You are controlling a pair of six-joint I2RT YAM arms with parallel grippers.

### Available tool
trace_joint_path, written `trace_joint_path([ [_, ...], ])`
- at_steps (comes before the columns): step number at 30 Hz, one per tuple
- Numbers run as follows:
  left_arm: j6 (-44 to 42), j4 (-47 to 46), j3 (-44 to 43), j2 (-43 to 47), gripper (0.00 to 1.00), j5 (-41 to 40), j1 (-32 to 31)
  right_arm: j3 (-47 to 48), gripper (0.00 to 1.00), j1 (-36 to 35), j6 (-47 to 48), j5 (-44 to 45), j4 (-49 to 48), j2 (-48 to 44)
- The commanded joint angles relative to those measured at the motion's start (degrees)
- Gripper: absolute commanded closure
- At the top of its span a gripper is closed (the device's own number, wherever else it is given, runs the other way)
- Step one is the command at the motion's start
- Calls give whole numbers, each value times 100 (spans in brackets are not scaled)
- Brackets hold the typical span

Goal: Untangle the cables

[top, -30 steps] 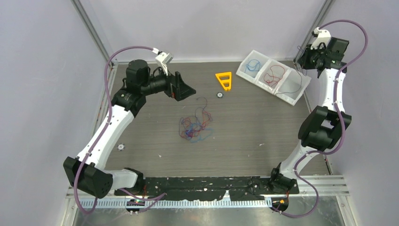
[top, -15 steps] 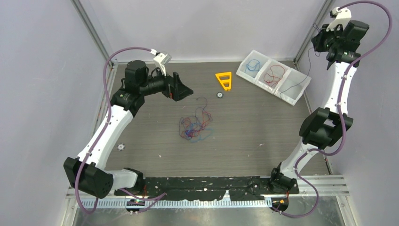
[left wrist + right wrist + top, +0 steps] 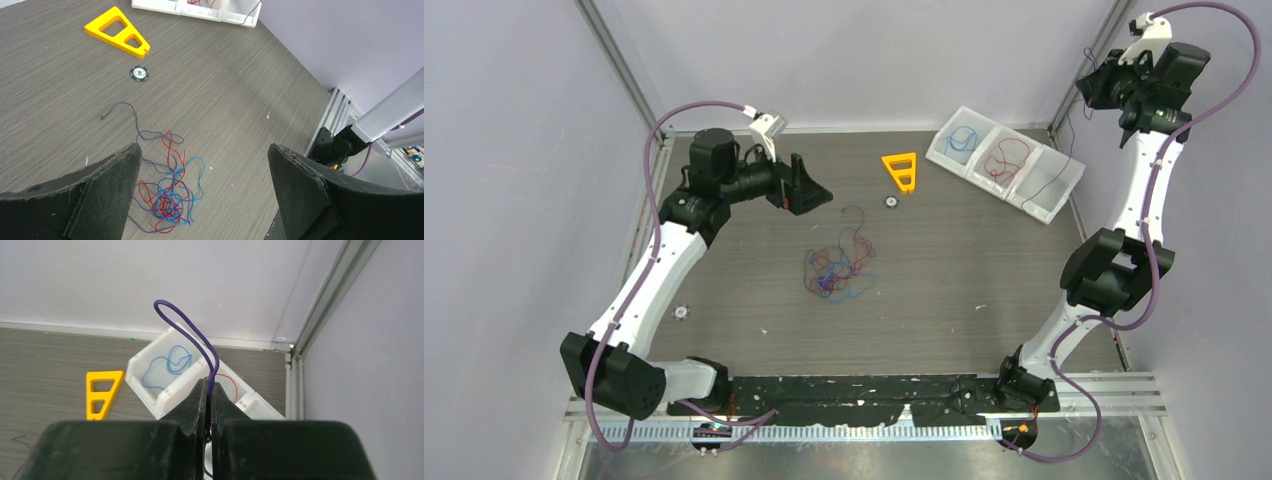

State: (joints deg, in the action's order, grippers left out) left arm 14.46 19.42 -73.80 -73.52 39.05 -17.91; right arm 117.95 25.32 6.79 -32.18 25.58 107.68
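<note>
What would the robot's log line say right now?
right gripper: shut on purple cable, held high near tray | left gripper: open above tangled cables | task: untangling unfinished

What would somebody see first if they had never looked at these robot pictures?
A messy tangle of red, blue and purple cables lies in the middle of the dark table. High in the far right corner, the right hand is shut on one purple cable, lifted up near a white tray with three compartments. The left hand hangs wide open near the tangle.
</note>
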Motion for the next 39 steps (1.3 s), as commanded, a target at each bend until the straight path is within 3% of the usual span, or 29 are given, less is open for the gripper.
trace_joint_path([
  [1, -100, 57, 9, 95, 0, 34, 42, 244, 95, 132, -564, -998, -195, -446],
  [11, -110, 44, 159, 222, 1, 52, 59, -209, 95, 227, -1630, -1873, -220, -1250],
  [16, -94, 12, 185, 241, 0, 96, 69, -677, 94, 242, -1704, -1750, -320, -1558],
  [20, -84, 5, 198, 226, 0, 122, 69, -485, 94, 278, -1849, -1576, -326, -1421],
  [29, -75, -26, 206, 187, 0, 105, 69, -160, 95, 281, -1350, -913, -391, -840],
  [39, -138, 62, 172, 106, 0, 51, 99, -612, 95, 283, -526, -240, -856, -385],
])
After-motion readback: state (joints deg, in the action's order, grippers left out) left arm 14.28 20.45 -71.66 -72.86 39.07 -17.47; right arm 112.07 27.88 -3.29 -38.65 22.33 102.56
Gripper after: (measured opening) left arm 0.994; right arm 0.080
